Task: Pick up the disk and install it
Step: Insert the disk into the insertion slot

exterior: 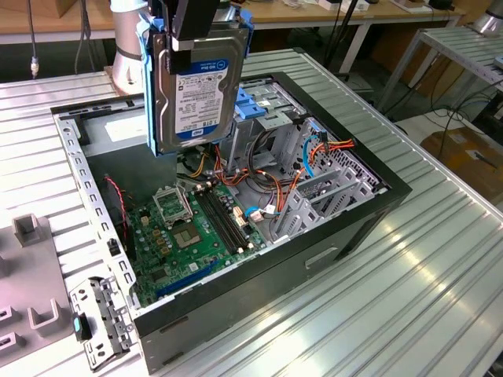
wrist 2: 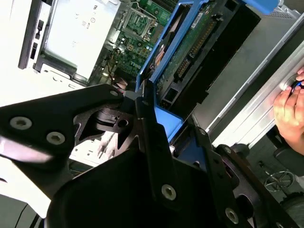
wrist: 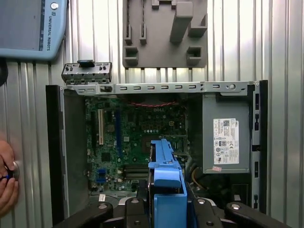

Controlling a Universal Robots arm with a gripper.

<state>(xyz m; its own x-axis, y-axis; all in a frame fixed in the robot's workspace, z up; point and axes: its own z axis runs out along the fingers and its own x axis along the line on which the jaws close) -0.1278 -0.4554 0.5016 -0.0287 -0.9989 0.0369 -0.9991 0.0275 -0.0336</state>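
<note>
Exterior view, hand [exterior: 191, 38] clasping upright disk [exterior: 167, 110], blue-banded label [exterior: 201, 96], above computer case [exterior: 259, 276]

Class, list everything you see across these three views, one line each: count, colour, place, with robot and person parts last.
table: one, ribbed silver, bearing everything.
computer case: one, black, lid off, on the table.
motherboard: one, green, on the case floor.
power supply box: one, grey with white sticker, inside the case.
fixture plate: one, grey, on the table beside the case.
disk: one, grey with blue rails, held on edge above the case.
gripper: one, black, shut on the disk.
hand: one seen, over the table beside the case.
</note>
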